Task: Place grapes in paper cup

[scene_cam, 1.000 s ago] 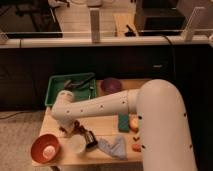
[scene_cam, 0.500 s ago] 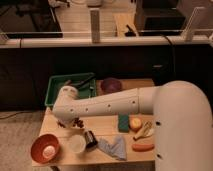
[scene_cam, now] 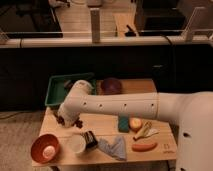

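My gripper (scene_cam: 68,119) is at the left of the wooden table (scene_cam: 160,152), at the end of the white arm that reaches in from the right. It is shut on the grapes (scene_cam: 62,119), a small dark red bunch that shows at its tip, held a little above the table top. The white paper cup (scene_cam: 76,144) stands upright near the front edge, below and slightly to the right of the gripper, apart from it.
An orange bowl with a white ball (scene_cam: 45,148) stands left of the cup; a small black cylinder (scene_cam: 91,140) and a blue cloth (scene_cam: 114,148) lie to its right. A green bin (scene_cam: 56,88) and a purple bowl (scene_cam: 111,86) are at the back. A green sponge (scene_cam: 123,123), round fruit (scene_cam: 135,123), banana (scene_cam: 145,131) and orange sausage-shaped item (scene_cam: 145,146) lie at the right.
The arm has drawn back to the right. The gripper has risen slightly with the grapes and stays over the table's left part.
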{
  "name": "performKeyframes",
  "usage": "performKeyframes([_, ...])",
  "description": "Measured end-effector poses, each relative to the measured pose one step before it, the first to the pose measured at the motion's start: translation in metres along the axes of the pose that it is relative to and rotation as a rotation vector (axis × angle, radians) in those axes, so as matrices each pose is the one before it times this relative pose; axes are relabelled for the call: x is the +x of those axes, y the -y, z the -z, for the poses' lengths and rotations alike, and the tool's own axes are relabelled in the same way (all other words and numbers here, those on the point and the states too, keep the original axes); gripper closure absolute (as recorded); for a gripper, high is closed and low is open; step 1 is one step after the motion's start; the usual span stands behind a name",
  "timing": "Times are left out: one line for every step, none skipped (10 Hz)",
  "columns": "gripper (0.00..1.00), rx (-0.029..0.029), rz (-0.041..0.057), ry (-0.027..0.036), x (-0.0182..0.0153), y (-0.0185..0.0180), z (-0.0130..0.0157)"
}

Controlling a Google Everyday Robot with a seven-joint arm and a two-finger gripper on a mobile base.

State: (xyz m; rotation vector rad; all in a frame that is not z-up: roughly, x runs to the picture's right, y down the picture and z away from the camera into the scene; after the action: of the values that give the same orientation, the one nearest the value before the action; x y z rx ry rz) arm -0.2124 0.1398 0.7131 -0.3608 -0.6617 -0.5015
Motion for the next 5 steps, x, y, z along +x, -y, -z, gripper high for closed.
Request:
performKeyframes([1.00,0.01866,-0.03293,0.05383,-0.00364,0.00189,0.01168])
performKeyframes([1.00,0.01599,-0.01388,0.03322,-0.00401,0.00099,0.00665])
performKeyframes([1.00,0.01972,-0.00708,0.02511,-0.00212,0.00104,0.00653])
performKeyframes([1.00,0.03524,-0.01181,0.04210,-0.00264,0.00111,0.01227])
performKeyframes([1.00,0.03577,-0.00866,0.04317,-0.00314,0.00010,0.01109])
